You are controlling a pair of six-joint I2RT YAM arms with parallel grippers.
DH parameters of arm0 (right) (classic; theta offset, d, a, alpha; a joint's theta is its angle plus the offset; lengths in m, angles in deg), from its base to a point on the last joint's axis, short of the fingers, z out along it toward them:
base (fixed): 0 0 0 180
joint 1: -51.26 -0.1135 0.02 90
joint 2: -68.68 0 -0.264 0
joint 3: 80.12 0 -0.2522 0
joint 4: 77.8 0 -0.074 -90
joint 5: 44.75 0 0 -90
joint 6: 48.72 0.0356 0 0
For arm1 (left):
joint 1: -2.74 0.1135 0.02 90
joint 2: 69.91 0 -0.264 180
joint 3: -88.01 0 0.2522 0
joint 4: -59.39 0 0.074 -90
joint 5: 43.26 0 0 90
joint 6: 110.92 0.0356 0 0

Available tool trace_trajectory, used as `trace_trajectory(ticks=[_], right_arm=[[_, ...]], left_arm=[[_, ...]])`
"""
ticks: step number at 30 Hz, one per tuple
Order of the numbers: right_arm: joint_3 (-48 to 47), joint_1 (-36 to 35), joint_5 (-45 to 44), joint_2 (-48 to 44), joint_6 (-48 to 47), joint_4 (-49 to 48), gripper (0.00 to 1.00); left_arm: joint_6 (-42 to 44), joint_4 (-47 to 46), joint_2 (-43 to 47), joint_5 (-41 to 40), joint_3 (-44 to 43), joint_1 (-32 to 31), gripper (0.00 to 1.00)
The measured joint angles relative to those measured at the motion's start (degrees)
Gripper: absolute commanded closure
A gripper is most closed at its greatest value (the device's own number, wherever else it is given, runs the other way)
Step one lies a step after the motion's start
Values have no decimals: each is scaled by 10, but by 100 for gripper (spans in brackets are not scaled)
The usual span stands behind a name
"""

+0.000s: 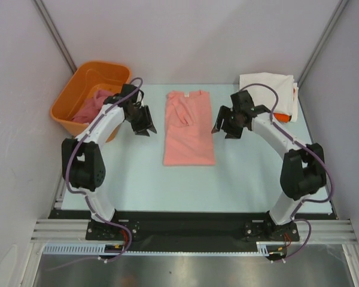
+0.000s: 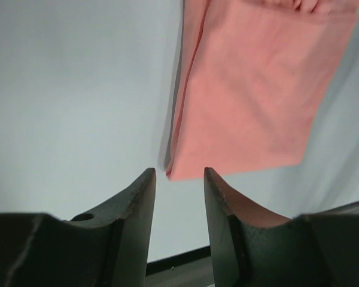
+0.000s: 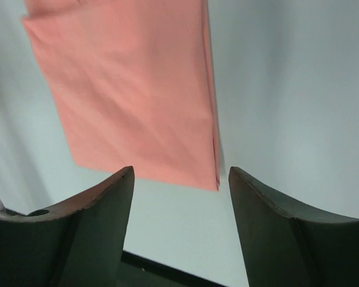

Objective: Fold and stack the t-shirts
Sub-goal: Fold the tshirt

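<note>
A salmon-pink t-shirt [image 1: 188, 128] lies on the table's middle, folded lengthwise into a long strip with sleeves tucked in. It also shows in the left wrist view [image 2: 257, 89] and the right wrist view [image 3: 131, 89]. A darker rose-pink shirt [image 1: 96, 103] lies in the orange tub [image 1: 78, 84]. A folded cream-white shirt [image 1: 268, 89] sits on a folded orange one [image 1: 282, 116] at the back right. My left gripper [image 1: 145, 125] hovers open and empty left of the strip, and shows in its own wrist view [image 2: 179, 173]. My right gripper [image 1: 227, 128] hovers open and empty to its right, also in its wrist view [image 3: 180, 173].
The pale blue table [image 1: 137, 179] is walled by grey panels left, right and behind. The tub stands at the back left corner. A black strip and metal rail run along the near edge by the arm bases.
</note>
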Motion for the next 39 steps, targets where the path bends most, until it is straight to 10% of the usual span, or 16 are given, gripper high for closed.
trace_trajectory(ticks=[12, 39], right_arm=[[276, -10, 75, -73, 55, -122, 39], [329, -16, 138, -8, 81, -285, 88]], left_arm=[[-20, -170, 152, 59, 355, -26, 40], [-61, -347, 148, 98, 465, -52, 41]])
